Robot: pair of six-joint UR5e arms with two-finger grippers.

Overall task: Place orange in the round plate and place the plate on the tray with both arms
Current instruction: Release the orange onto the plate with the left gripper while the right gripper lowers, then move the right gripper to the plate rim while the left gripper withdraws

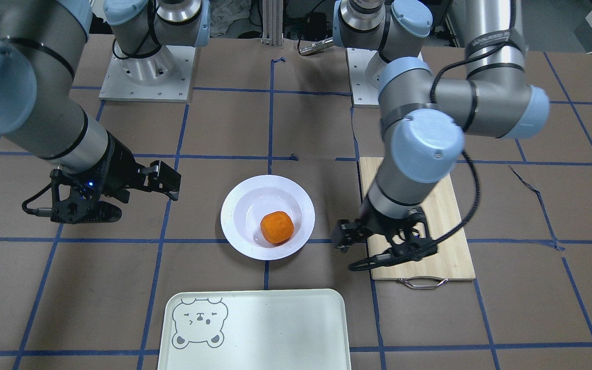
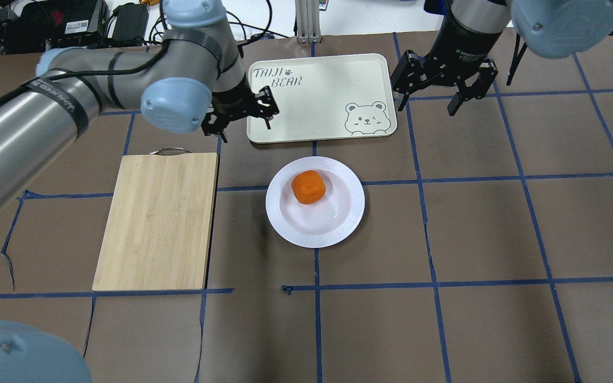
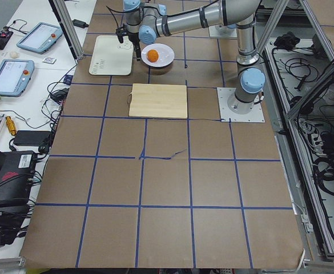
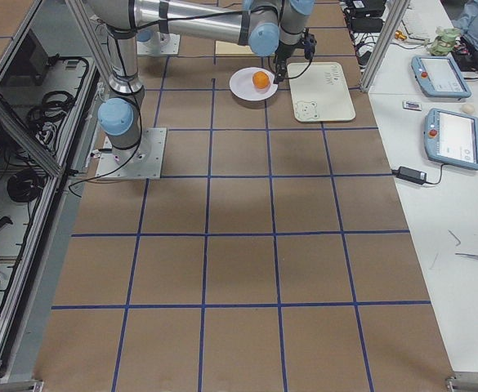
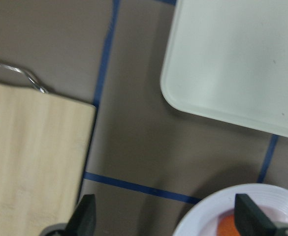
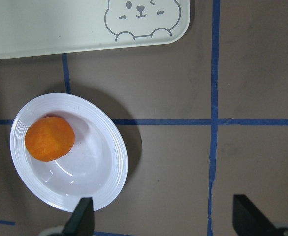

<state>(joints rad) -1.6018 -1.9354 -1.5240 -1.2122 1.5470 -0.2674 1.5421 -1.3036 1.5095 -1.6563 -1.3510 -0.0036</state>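
Observation:
The orange (image 2: 308, 186) lies in the white round plate (image 2: 347, 213) at mid-table, off-centre toward the tray. The pale tray (image 2: 322, 90) with its bear face lies just beyond the plate and holds nothing. My left gripper (image 2: 242, 119) hangs open and empty near the tray's corner, between the tray and the cutting board. My right gripper (image 2: 426, 103) hangs open and empty off the tray's other end. In the right wrist view the orange (image 6: 49, 138) and plate (image 6: 116, 162) sit left of the open fingers (image 6: 82, 216). The left wrist view catches the plate's edge (image 5: 208, 209) and a bit of the orange.
A wooden cutting board (image 2: 160, 218) with a metal handle lies on the robot's left of the plate. Brown table covering (image 2: 471, 223) with blue tape lines surrounds everything. Tablets and cables sit on the side benches (image 3: 7, 74).

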